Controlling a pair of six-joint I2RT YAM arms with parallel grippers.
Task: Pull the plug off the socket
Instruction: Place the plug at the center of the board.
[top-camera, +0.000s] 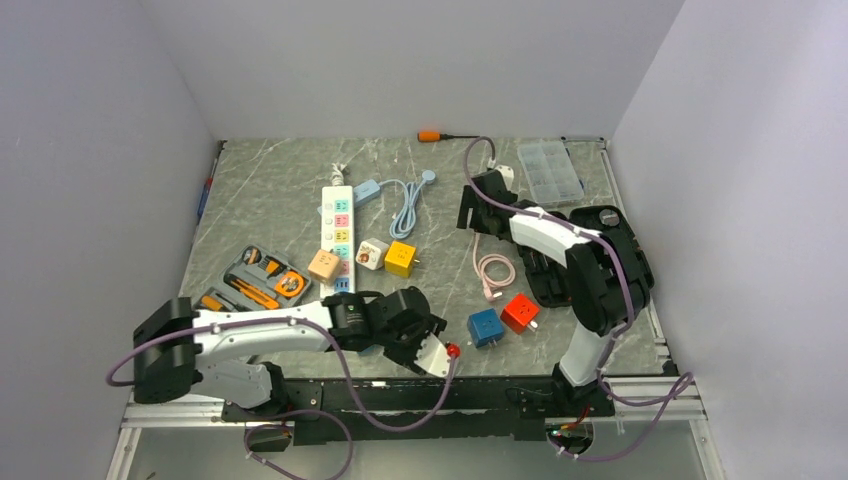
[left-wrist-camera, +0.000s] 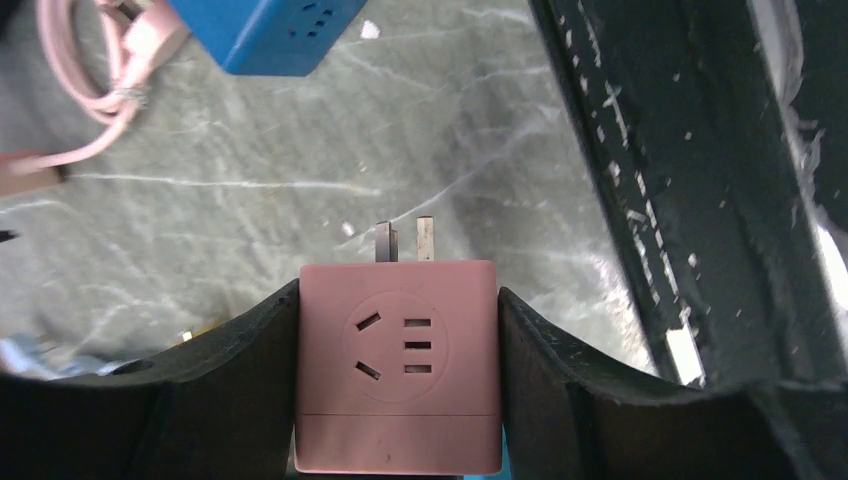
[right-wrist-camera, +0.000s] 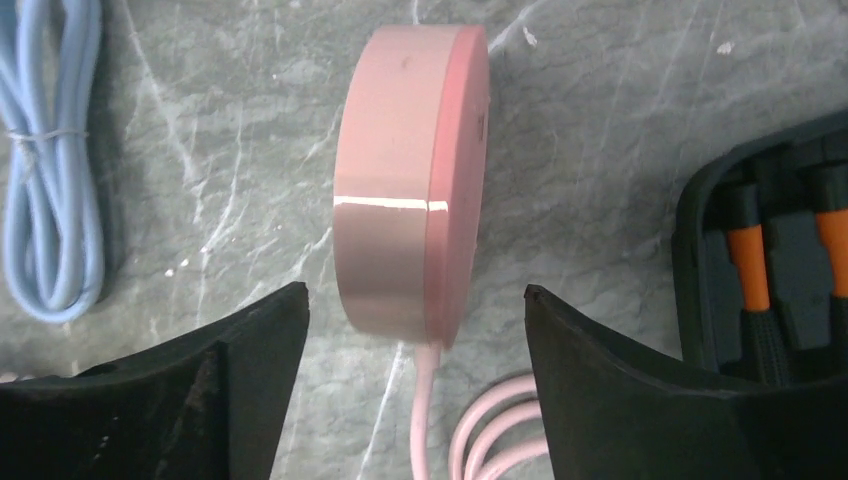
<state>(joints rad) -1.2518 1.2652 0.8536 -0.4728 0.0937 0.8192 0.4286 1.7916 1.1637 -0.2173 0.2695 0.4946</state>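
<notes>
Pink plug (left-wrist-camera: 398, 360) in left jaws, prongs clear of socket (top-camera: 338, 232) at 11 o'clock; right jaws wide; set-down likely next

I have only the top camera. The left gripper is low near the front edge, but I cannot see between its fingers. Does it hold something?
Observer: Yes. The left wrist view shows the left gripper shut on a pink plug, a cube, with one finger on each side.
Operator: Are its pins plugged in anywhere?
Observer: No. Both pins stick out bare over the table.
Operator: And between the right fingers?
Observer: The right gripper is open. A pink disc stands on edge between the fingers, touched by neither.
</notes>
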